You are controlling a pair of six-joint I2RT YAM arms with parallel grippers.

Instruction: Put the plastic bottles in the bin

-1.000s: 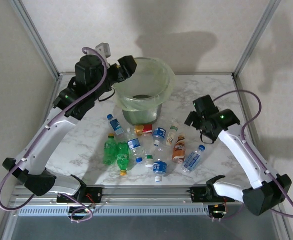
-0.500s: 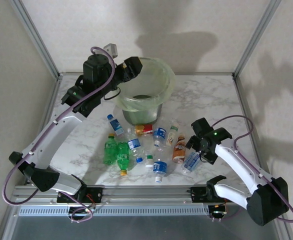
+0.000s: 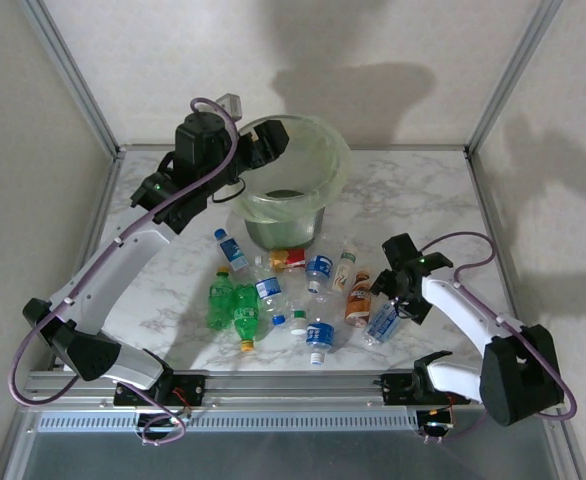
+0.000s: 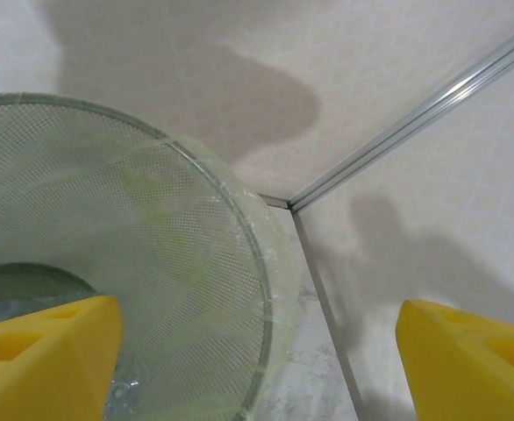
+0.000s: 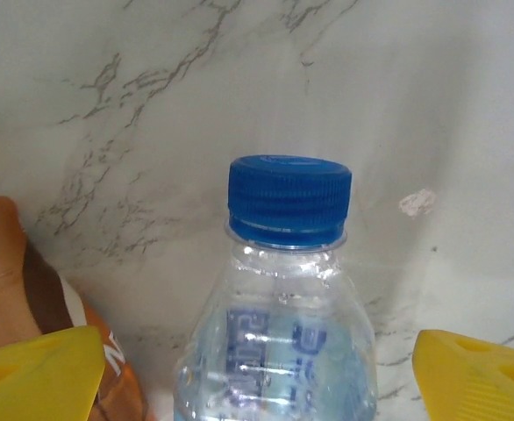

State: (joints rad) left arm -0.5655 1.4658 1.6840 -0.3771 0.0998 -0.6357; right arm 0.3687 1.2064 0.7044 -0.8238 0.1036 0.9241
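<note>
Several plastic bottles (image 3: 273, 292) lie in a loose pile on the marble table in front of the bin (image 3: 335, 180), a grey can lined with a pale green bag. My right gripper (image 3: 390, 308) hangs low over the rightmost clear bottle (image 3: 380, 326). In the right wrist view this blue-capped bottle (image 5: 283, 307) lies between my open gripper (image 5: 257, 377) pads, touching neither. A brown-orange bottle (image 5: 29, 289) lies just left of it. My left gripper (image 3: 269, 148) is open and empty at the bin's left rim, and the bin's mesh wall (image 4: 152, 263) shows below it.
Two green bottles (image 3: 233, 305) lie at the pile's left and a red-labelled one (image 3: 291, 259) rests against the bin's foot. Metal frame posts (image 3: 498, 90) and white walls close in the table's back corners. Bare marble (image 3: 423, 190) lies right of the bin.
My right gripper has come down and toward the near side onto the rightmost clear bottle, its jaws narrowing a little. My left gripper has shifted right, closer over the bin's rim.
</note>
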